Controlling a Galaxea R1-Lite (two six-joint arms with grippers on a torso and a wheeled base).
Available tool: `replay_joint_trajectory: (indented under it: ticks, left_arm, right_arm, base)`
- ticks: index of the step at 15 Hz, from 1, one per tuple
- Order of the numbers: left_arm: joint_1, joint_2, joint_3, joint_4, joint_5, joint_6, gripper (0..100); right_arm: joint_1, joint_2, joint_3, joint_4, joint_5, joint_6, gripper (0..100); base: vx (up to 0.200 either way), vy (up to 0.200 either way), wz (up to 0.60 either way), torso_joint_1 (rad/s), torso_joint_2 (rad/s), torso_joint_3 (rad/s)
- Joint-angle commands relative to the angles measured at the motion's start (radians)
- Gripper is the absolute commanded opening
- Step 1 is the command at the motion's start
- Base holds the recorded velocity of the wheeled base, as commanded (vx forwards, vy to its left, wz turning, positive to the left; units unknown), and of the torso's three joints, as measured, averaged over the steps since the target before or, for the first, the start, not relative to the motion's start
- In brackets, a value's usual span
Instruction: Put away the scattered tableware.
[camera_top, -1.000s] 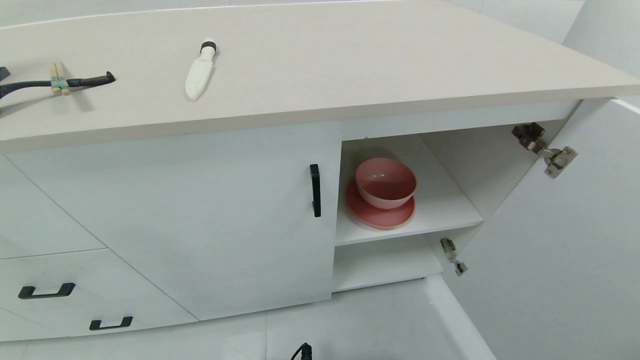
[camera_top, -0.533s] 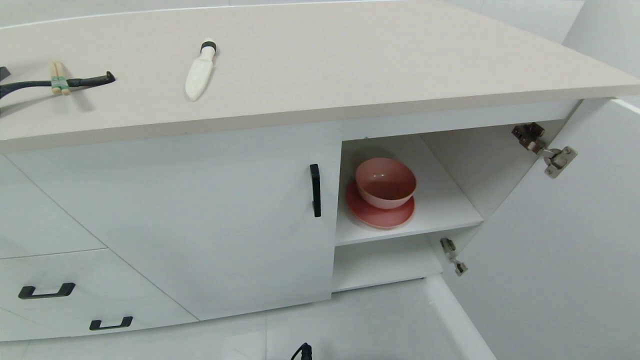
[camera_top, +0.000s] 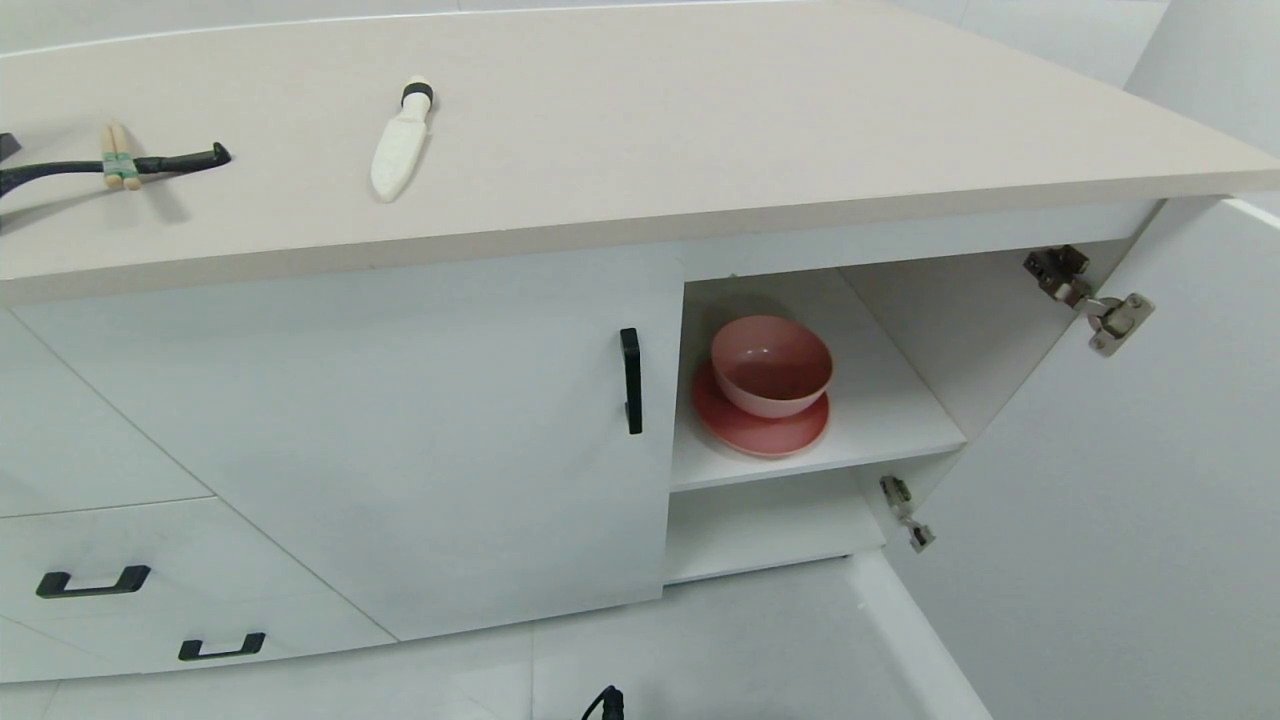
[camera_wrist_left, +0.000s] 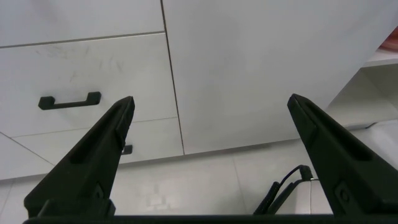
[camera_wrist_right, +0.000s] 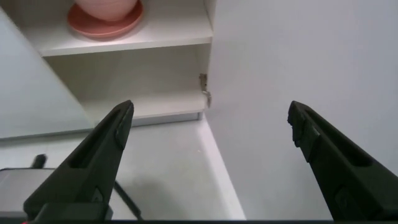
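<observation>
On the beige countertop (camera_top: 700, 120) lie a cream knife with a black band (camera_top: 398, 142), a pair of wooden chopsticks (camera_top: 118, 156) and, under them, a black-handled utensil (camera_top: 160, 163). Inside the open cabinet a pink bowl (camera_top: 770, 365) sits on a pink plate (camera_top: 762, 428) on the upper shelf (camera_top: 890, 420). My left gripper (camera_wrist_left: 211, 101) hangs open and empty before the drawer fronts, low above the floor. My right gripper (camera_wrist_right: 211, 107) is open and empty in front of the open compartment, below the bowl (camera_wrist_right: 106, 6) and plate (camera_wrist_right: 106, 26).
The right cabinet door (camera_top: 1130, 520) stands swung wide open, hinges showing. The left door with its black handle (camera_top: 630, 380) is closed. Two drawers with black handles (camera_top: 93, 582) sit at the far left. A lower shelf (camera_top: 760, 525) is bare.
</observation>
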Motion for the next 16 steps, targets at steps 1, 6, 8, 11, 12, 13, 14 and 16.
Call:
replay_joint_trajectory:
  ticks: [1,6,8,11,12,13,14,16]
  left_arm:
    - [0.0,0.0,0.0,-0.001,0.0,0.002,100]
    - [0.0,0.0,0.0,-0.001,-0.002,-0.002,100]
    - [0.0,0.0,0.0,-0.001,-0.002,-0.002,100]
    - [0.0,0.0,0.0,-0.001,-0.002,-0.003,100]
    - [0.0,0.0,0.0,-0.001,-0.002,-0.002,100]
    - [0.0,0.0,0.0,-0.001,-0.002,-0.003,100]
    - [0.0,0.0,0.0,-0.001,-0.002,-0.003,100]
    - [0.0,0.0,0.0,-0.001,-0.003,-0.002,100]
  right_arm:
    - [-0.048,-0.012,0.0,-0.005,0.007,-0.001,100]
    - [-0.048,-0.012,0.0,-0.007,0.004,0.019,100]
    - [-0.05,-0.012,0.0,-0.008,-0.004,0.017,100]
    - [-0.055,-0.012,0.0,-0.008,-0.004,0.019,100]
    - [-0.055,-0.012,0.0,-0.007,-0.007,0.007,100]
    - [-0.056,-0.012,0.0,-0.007,-0.007,0.007,100]
    - [-0.068,-0.011,0.0,-0.007,-0.007,0.008,100]
    - [-0.076,-0.008,0.0,-0.005,-0.007,0.019,100]
  base:
    - [0.0,0.0,0.0,0.0,0.0,0.0]
    - [0.0,0.0,0.0,0.0,0.0,0.0]
    - [0.0,0.0,0.0,0.0,0.0,0.0]
    - [0.0,0.0,0.0,0.0,0.0,0.0]
    - [0.0,0.0,0.0,0.0,0.0,0.0]
    - [0.0,0.0,0.0,0.0,0.0,0.0]
    - [0.0,0.0,0.0,0.0,0.0,0.0]
    - [-0.1,0.0,0.0,0.004,0.0,0.004]
